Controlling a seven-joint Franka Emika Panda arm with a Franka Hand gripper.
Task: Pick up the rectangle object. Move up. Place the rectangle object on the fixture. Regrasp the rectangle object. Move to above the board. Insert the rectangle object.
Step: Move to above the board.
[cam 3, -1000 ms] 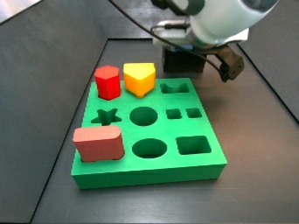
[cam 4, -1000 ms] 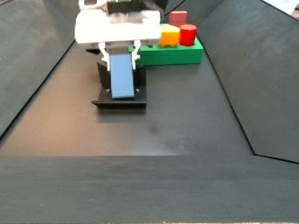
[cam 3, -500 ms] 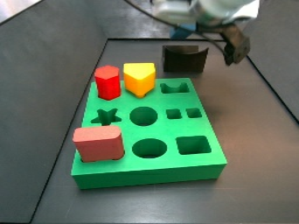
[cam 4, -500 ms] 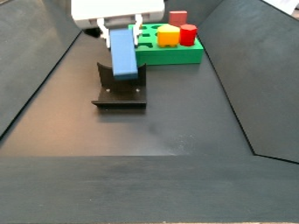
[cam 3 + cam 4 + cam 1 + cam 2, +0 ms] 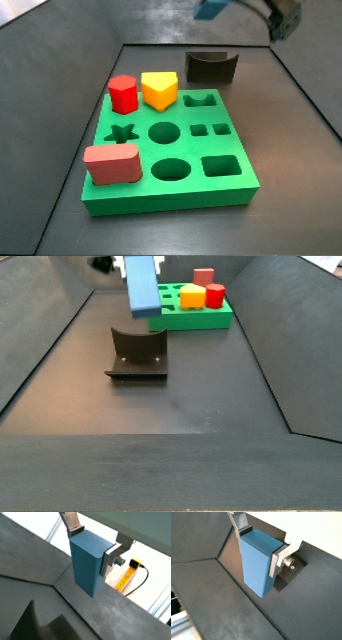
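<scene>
My gripper [image 5: 92, 543] is shut on the slate-blue rectangle object [image 5: 87, 564], with a silver finger on each side of its upper end; both wrist views show this, and the block [image 5: 256, 564] hangs free below the fingers. In a side view the block [image 5: 142, 284] is held high above the dark fixture [image 5: 138, 356], slightly tilted, with the gripper mostly cut off by the frame edge. Only its tip [image 5: 211, 9] shows in a side view, above the fixture [image 5: 211, 67]. The green board [image 5: 150, 206] lies in front of the fixture.
On the board stand a red hexagon block [image 5: 123, 94], a yellow pentagon block [image 5: 160, 90] and a salmon-red oblong block [image 5: 112, 164]. Star, round and square holes are open. Sloped dark walls [image 5: 47, 346] line the dark floor.
The gripper has risen straight up with the blue block, lifting it off the fixture and nearly out of the side views. The fixture now stands empty.
</scene>
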